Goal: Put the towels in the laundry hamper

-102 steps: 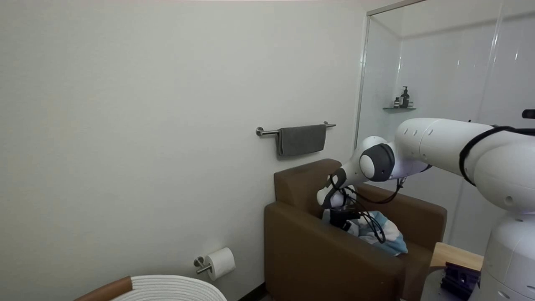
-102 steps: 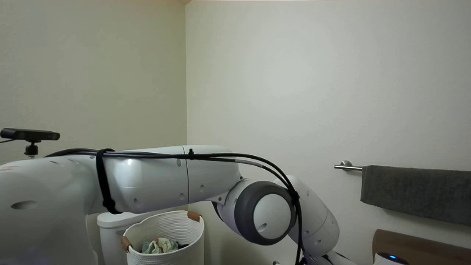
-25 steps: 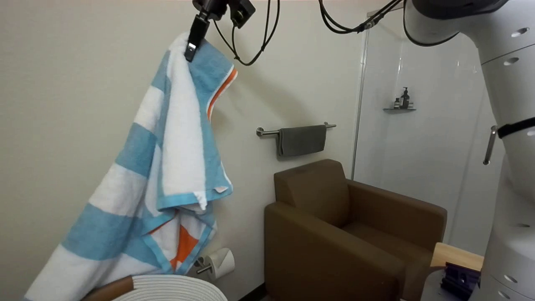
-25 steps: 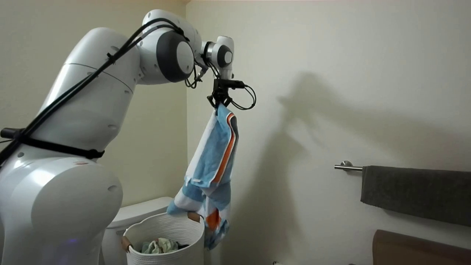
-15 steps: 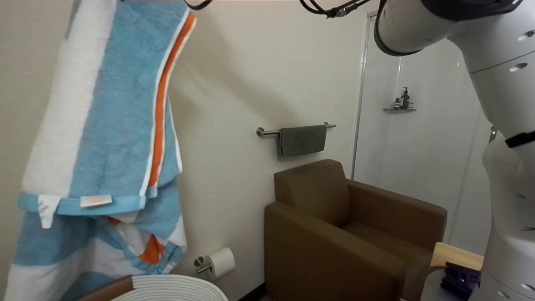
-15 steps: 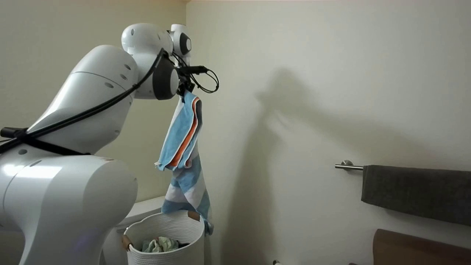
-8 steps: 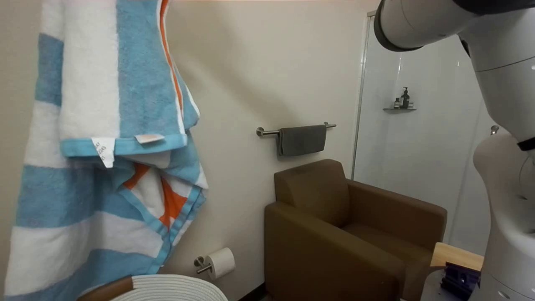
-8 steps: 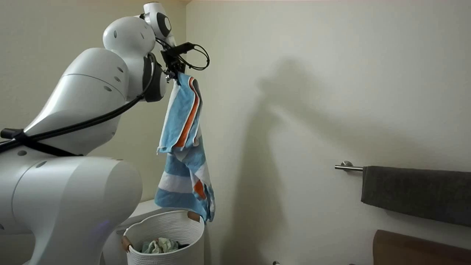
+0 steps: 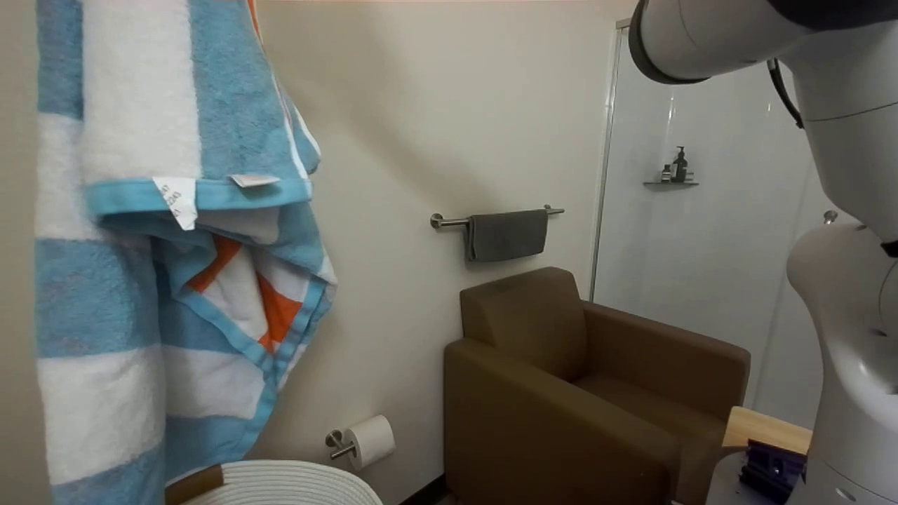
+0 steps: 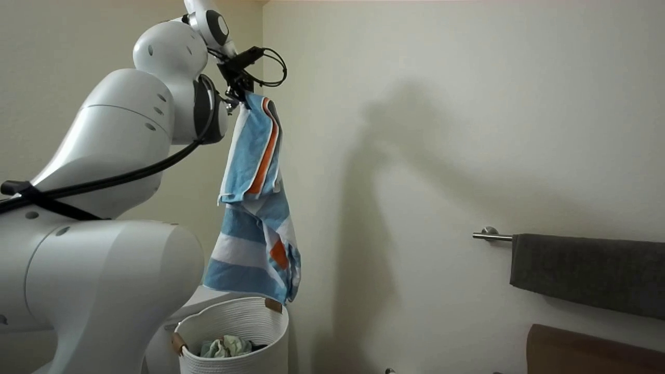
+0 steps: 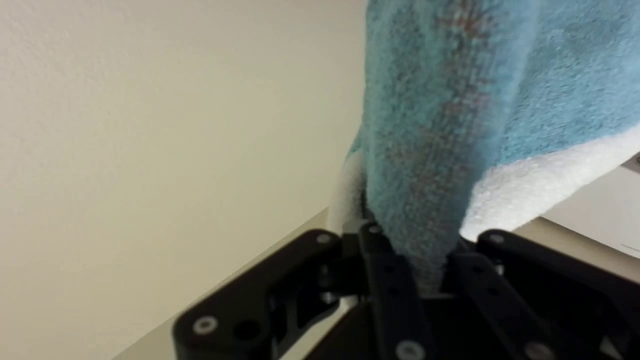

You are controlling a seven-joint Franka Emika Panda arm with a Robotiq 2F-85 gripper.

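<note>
gripper (image 11: 417,242): narrow, pinching the striped towel (image 10: 254,228) by its upper end
striped towel: hangs lengthwise straight down, lower end by the rim of the hamper (image 10: 270,358); touching, i can't tell
tag (image 9: 177,202): white, letters too small to read
hamper: pale green cloth (image 10: 227,346) and a dark item (image 10: 258,346) inside
grey towel (image 10: 582,275): over the bar (image 10: 493,236)

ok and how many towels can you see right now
3: the striped one in the claw, the grey one on the bar, the pale one in the hamper. A dark bit beside the pale one may be another; more may be hidden.
</note>
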